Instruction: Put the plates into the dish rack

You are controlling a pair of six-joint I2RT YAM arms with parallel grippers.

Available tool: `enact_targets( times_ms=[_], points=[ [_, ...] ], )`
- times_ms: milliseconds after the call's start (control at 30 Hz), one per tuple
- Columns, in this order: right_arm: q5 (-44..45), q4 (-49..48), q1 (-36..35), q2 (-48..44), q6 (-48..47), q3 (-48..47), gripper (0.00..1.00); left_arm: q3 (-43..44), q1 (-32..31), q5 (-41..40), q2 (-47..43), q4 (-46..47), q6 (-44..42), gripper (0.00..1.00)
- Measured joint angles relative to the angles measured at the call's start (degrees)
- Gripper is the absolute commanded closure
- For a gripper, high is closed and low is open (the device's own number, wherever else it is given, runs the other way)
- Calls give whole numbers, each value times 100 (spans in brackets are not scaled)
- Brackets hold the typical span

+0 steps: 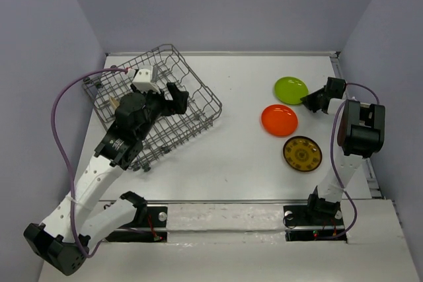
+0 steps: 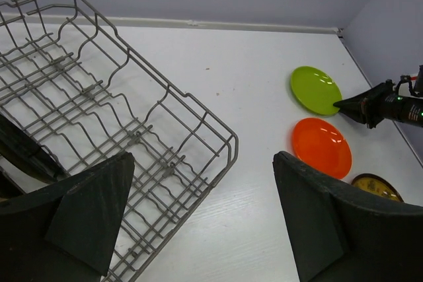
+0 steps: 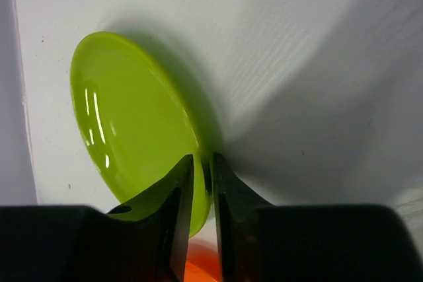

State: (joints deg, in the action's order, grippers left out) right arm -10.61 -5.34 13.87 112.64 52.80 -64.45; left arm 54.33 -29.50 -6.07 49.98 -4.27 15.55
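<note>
The right gripper is closing on the right rim of the lime green plate, one finger on each side of the edge, and the plate is lying at the far right of the white table. The orange plate is sitting just beside it, with the yellow-brown patterned plate nearer the arm bases. The left gripper is hovering with its jaws spread wide over the dish rack, near its corner rim. Bare tabletop is lying between rack and plates

place: robot lab | signs: bolted robot arms, white table, bare walls
</note>
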Motion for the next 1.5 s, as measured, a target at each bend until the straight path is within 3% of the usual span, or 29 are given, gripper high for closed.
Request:
enact_targets(
  times_ms=[33, 300, 600, 767, 933, 1200, 1400, 1500],
  points=[
    [-15, -2, 0, 28, 46, -15, 93, 0, 0, 0, 7, 2, 0, 3],
    [98, -280, 37, -267, 160, 238, 93, -52, -2, 433, 203, 111, 7, 5],
    [-103, -1056, -103, -2044, -24, 632, 93, -98, 254, 1502, 592, 481, 297, 14],
    [-542, -1631, -957, -2380, -24, 824, 93, -109, 533, 2260, 1045, 850, 730, 15],
    [-1462, -2055, -2291, -2100, 149, 1010, 93, -109, 599, 2776, 1512, 1088, 1174, 15],
    [-2404, -2437, -3018, -1851, 229, 986, 93, -59, 629, 2387, 2087, 999, 1392, 19],
    [-2769, -2796, -3303, -1705, 315, 988, 93, 26, 660, 2201, 2557, 949, 1558, 48],
    [-2857, -2949, -3418, -1692, 365, 1025, 93, 66, 634, 2140, 2581, 946, 1604, 52]
  ],
)
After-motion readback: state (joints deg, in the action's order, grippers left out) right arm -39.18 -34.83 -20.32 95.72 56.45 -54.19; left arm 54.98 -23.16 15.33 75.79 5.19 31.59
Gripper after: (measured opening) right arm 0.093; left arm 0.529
